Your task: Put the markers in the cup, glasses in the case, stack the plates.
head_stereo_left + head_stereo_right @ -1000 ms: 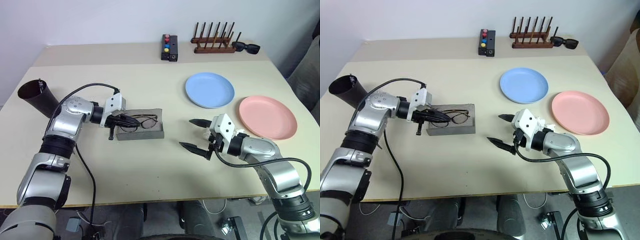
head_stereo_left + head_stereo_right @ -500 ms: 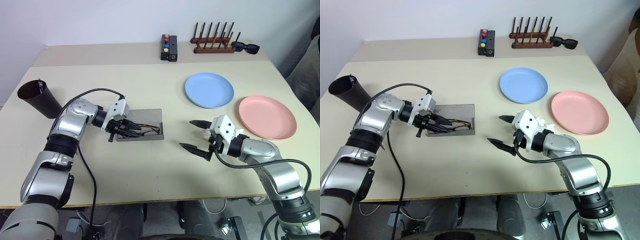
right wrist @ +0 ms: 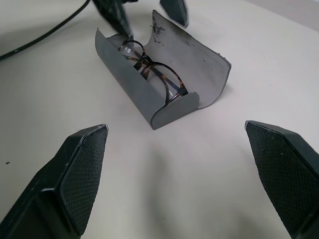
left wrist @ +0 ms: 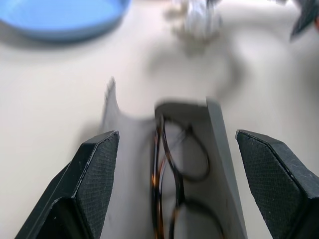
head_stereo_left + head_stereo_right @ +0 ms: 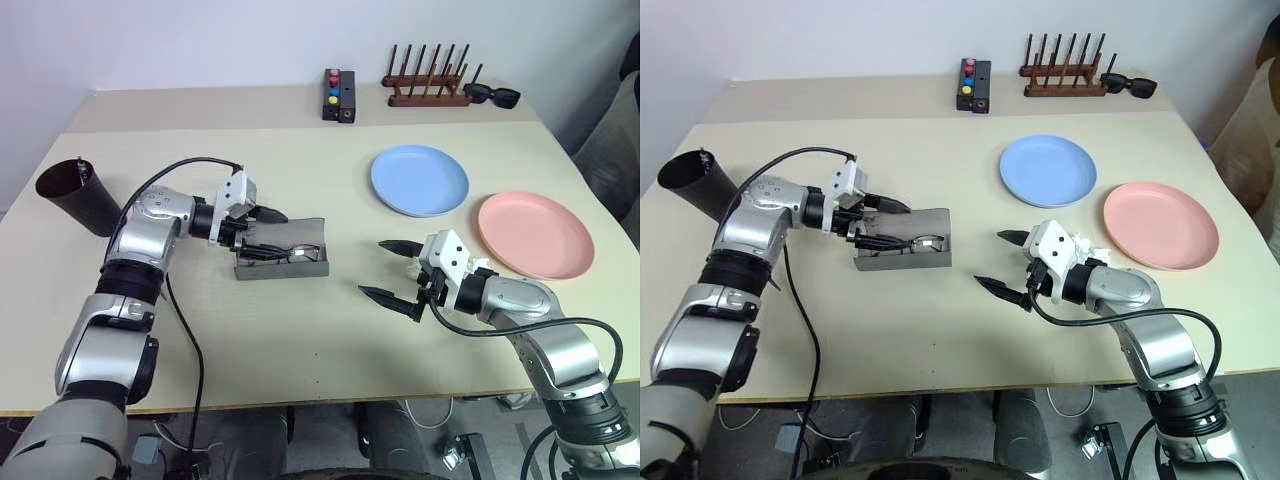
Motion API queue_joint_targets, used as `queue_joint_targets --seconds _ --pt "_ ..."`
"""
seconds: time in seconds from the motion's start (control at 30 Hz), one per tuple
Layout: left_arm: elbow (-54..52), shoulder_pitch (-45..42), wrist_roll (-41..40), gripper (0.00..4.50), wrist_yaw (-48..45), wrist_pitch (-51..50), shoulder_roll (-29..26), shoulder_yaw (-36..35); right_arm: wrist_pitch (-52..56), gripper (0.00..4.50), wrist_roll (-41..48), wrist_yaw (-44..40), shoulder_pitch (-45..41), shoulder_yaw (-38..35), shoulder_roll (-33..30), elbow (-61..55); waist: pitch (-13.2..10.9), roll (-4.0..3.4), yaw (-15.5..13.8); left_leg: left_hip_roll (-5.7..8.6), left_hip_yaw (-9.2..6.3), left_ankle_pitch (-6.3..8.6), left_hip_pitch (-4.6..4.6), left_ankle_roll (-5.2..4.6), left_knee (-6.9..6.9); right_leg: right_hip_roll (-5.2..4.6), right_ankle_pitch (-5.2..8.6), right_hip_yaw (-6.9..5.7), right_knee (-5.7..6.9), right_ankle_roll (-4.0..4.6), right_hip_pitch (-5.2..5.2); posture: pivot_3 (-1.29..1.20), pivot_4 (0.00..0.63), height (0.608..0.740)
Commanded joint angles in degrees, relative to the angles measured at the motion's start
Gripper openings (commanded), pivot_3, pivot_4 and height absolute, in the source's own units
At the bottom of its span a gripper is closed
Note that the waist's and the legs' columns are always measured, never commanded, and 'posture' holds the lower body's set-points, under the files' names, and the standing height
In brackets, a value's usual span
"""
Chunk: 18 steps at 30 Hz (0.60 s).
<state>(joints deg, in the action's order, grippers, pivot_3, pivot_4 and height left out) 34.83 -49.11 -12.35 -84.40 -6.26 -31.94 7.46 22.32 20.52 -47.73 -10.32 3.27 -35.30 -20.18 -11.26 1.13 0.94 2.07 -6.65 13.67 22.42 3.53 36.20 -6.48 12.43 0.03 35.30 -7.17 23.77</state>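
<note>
The grey case (image 5: 283, 266) lies open near the table's middle left, with the thin dark-framed glasses (image 5: 291, 252) lying inside it (image 3: 149, 69). My left gripper (image 5: 262, 232) hovers open at the case's left end, one finger above the lid and one low over the glasses. My right gripper (image 5: 376, 268) hangs open and empty to the right of the case. The dark cup (image 5: 76, 194) stands at the far left; a thin dark tip pokes above its rim. The light blue plate (image 5: 420, 180) and the salmon pink plate (image 5: 535, 235) lie side by side at the right, apart.
Along the back edge stand a small black box with coloured buttons (image 5: 338, 95), a wooden peg rack (image 5: 428, 86) and black sunglasses (image 5: 493, 95). Bare tabletop spreads in front of the case and between the arms.
My left gripper has opened and let go of the glasses, which have sunk from the case's top down into it. The gripper has risen slightly. The right arm has kept still.
</note>
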Motion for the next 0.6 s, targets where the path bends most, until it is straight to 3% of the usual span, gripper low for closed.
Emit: queue_joint_targets --seconds 0.03,0.2,0.4,0.6 --pt "-1.6 -2.8 -2.9 2.98 2.1 -1.0 -0.6 -4.4 -0.6 4.5 0.4 -0.2 -0.8 -0.1 0.1 -1.8 0.0 0.0 0.0 0.0 0.0 0.0 0.0 0.0 0.0 0.0 0.0 0.0 0.0 0.0 0.0 0.0 0.15 0.734" --pt "5.5 -6.2 2.5 0.5 12.2 6.9 -0.9 -5.5 -0.6 4.5 0.1 0.2 -1.4 0.3 0.3 -2.6 0.0 0.0 -0.1 0.0 0.0 0.0 -0.01 0.0 0.01 0.0 0.0 0.0 0.01 -0.01 0.0 0.0 0.15 0.734" --pt "15.6 -8.0 10.6 0.5 24.8 18.1 0.5 -3.1 0.0 4.5 -0.1 1.4 -3.2 2.1 1.6 -4.1 0.0 0.0 -0.2 0.01 0.0 0.0 -0.02 0.0 -0.01 0.0 0.0 0.0 0.01 -0.03 0.01 0.0 0.15 0.734" --pt "17.9 -4.8 13.1 0.5 24.6 21.3 3.2 -0.8 0.2 4.5 -0.8 2.5 -4.1 3.5 2.9 -4.0 0.0 0.01 -0.3 0.04 0.0 0.0 0.02 0.0 0.02 -0.01 -0.02 0.0 -0.01 -0.08 -0.01 0.0 0.15 0.734"
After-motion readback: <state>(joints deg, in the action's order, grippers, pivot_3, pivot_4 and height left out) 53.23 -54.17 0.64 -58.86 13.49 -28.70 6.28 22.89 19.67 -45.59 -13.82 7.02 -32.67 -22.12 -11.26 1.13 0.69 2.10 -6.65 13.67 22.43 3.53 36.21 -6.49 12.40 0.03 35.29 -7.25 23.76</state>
